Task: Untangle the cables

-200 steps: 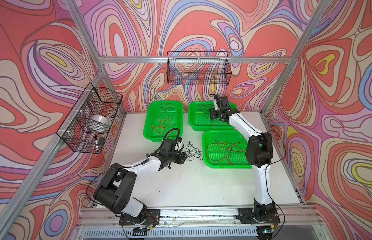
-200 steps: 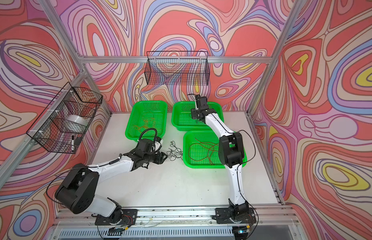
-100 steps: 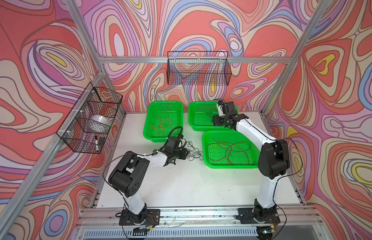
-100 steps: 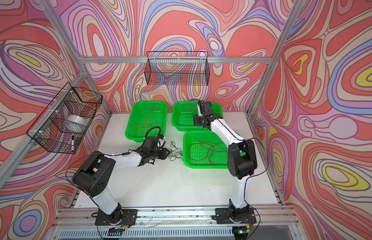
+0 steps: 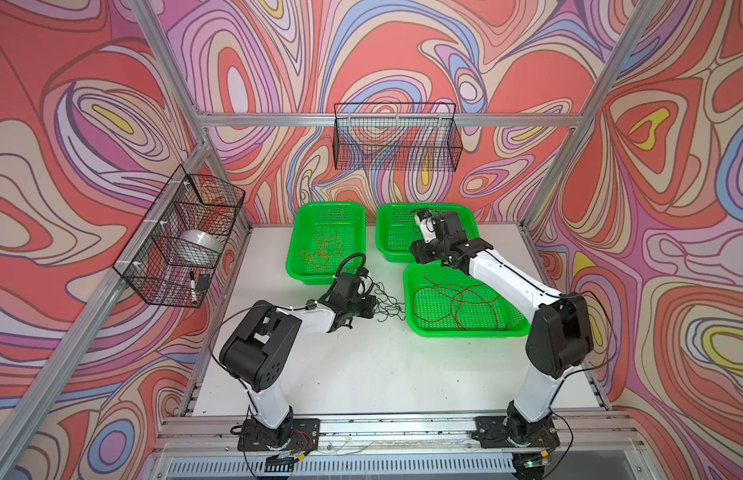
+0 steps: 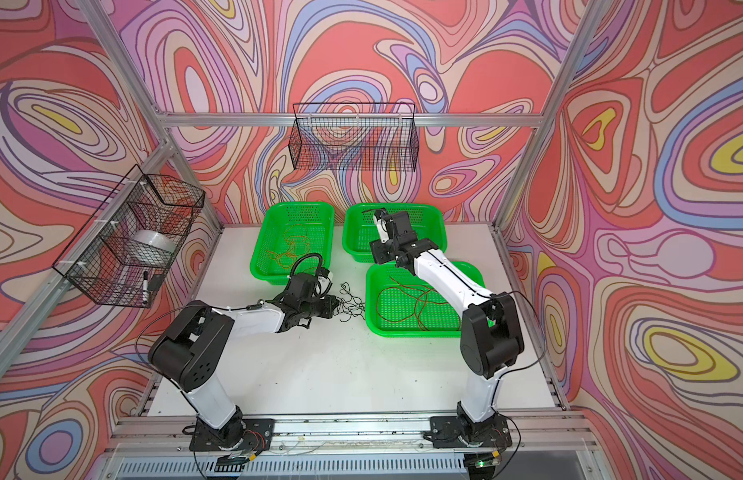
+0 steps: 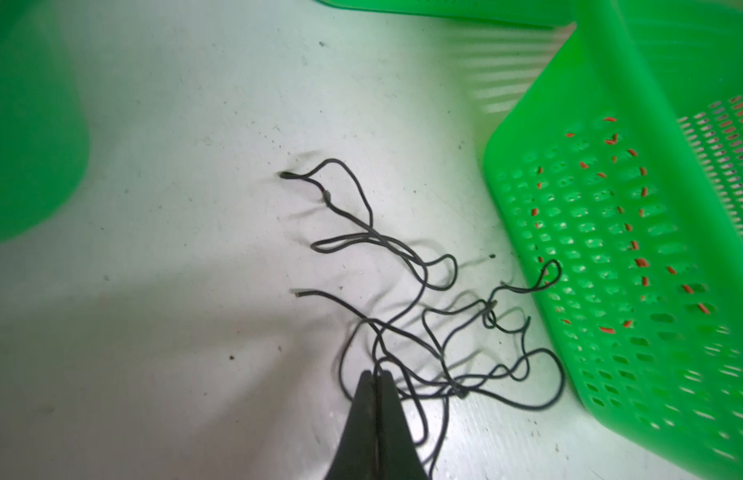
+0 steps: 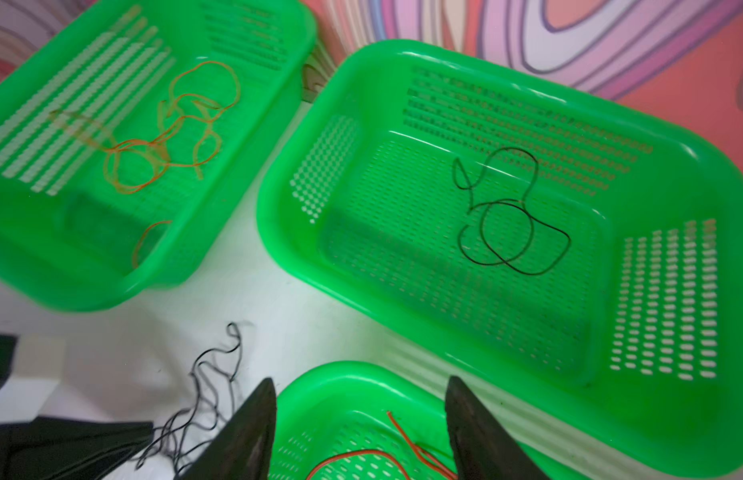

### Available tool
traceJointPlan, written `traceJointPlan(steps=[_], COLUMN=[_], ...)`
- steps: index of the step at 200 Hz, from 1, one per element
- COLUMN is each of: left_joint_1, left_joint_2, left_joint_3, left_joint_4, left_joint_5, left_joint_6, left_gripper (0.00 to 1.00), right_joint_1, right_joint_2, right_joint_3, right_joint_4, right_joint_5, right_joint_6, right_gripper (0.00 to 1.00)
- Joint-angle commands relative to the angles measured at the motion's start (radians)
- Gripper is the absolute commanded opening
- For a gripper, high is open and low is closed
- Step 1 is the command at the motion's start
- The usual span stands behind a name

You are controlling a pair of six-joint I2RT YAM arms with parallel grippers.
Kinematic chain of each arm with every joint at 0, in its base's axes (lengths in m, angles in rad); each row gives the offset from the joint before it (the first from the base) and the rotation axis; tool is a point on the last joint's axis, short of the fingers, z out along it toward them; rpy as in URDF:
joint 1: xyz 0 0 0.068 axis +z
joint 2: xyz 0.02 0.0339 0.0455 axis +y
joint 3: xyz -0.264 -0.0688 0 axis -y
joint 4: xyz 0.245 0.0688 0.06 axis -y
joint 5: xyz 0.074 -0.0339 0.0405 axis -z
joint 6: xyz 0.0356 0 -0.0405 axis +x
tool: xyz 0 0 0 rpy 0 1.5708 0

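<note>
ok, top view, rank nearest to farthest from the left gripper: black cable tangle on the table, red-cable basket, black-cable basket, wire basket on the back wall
1. black cable tangle, on the table, pinched in the left gripper
2. red-cable basket, just right of it
3. black-cable basket, rear right
4. wire basket, hung high on the back wall

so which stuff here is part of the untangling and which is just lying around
Job: black tangle, left gripper on it, orange cables, red cables, black cable, trays.
Lying about: wire baskets, marker, white object.
</note>
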Motion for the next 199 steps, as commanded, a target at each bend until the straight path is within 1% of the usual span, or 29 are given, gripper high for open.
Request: traceJointPlan(steps=[1,10,36,51,83,101,118,142,170,199], left_joint_1=[-0.023,-0.026,-0.031,-0.031,-0.034,-0.036,-0.036,-0.036,-0.036,-0.037], left_joint_2=[-0.161,-0.221,-0.379,-0.444,-0.498,-0.513,-0.521,-0.522,-0.531,-0.536], left_joint_3=[0.007,0.015,0.033,0.059,0.16,0.192,0.208,0.234,0.243,0.244], left_joint_4=[-0.087,-0.143,-0.258,-0.31,-0.424,-0.455,-0.468,-0.494,-0.508,-0.509], left_joint_5=[-0.001,-0.009,-0.028,-0.029,-0.027,-0.031,-0.035,-0.04,-0.044,-0.04], left_joint_6=[0.125,0.161,0.257,0.308,0.376,0.399,0.417,0.434,0.444,0.444], left_gripper=[0.0,0.0,0.0,0.0,0.0,0.0,0.0,0.0,0.0,0.0], right_joint_1=[0.051,0.063,0.082,0.091,0.132,0.145,0.153,0.16,0.161,0.163], right_joint_2=[-0.08,-0.106,-0.141,-0.146,-0.136,-0.135,-0.136,-0.16,-0.198,-0.238], right_joint_3=[-0.132,-0.189,-0.334,-0.391,-0.417,-0.431,-0.433,-0.446,-0.467,-0.502], right_joint_4=[0.163,0.23,0.424,0.516,0.628,0.7,0.729,0.733,0.697,0.726], right_joint_5=[-0.161,-0.215,-0.237,-0.29,-0.414,-0.459,-0.478,-0.447,-0.257,-0.256], right_joint_6=[-0.117,-0.123,-0.103,-0.104,-0.081,-0.037,-0.003,0.004,-0.023,-0.032], right_gripper=[0.66,0.67,0.67,0.67,0.68,0.68,0.68,0.68,0.68,0.68])
